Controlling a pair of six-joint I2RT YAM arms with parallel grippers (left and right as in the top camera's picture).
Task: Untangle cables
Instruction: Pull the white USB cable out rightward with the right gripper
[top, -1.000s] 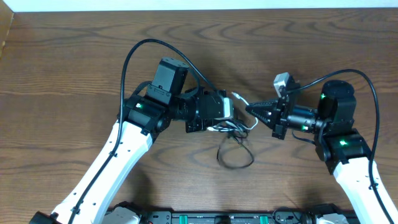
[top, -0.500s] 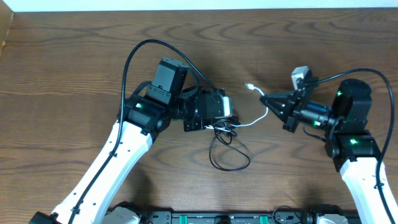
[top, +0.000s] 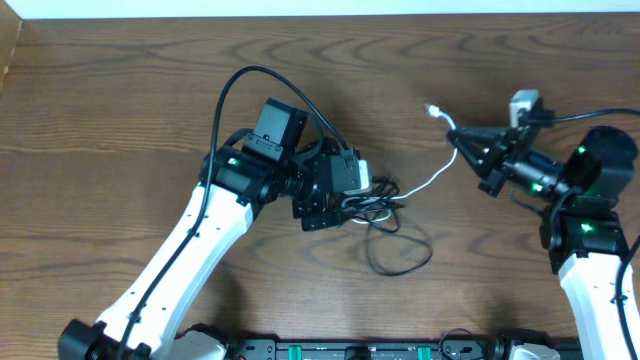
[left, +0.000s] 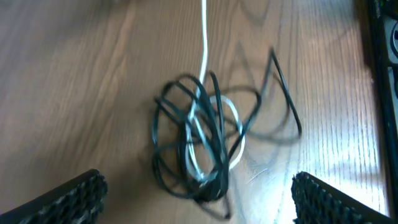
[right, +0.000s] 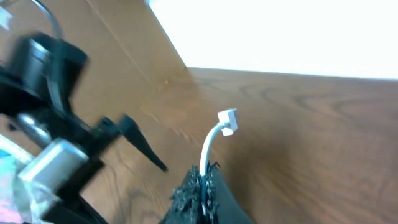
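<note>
Compared with the earlier overhead frames, the right arm (top: 590, 255) is now being seen farther right and nearer the far edge of the wooden table (top: 100, 100). The white cable (left: 203, 37) is being shown drawn out longer from the black cables (top: 385, 215). The left gripper (left: 199, 202), narrower before, is now being held wide apart.

The table is being occupied across its middle by both arms. The left arm (top: 190, 250) is being reached in from the near left, with its wrist being angled to the right toward the bunch. Its fingers (left: 71, 193) are being shown at the two lower corners of the left wrist view, spread wide. The bunch is being left on the wood between them and is being touched by neither.

The right gripper (right: 203, 177) is being kept pressed together on the white cable, which is being pinched a little short of its end. In the right wrist view the cord is being seen rising out of the closed fingertips.

The black cables are being left as a loose bunch near the table's centre, just to the right of the left gripper. Part of them is being looped out toward the near edge.

The white cable's long axis is being laid diagonally. From inside the bunch it is being stretched up and to the right, as far as the right gripper. Beyond the pinch its short free end is being pointed toward the far left, and it is being finished by a small white plug (top: 432, 110).
</note>
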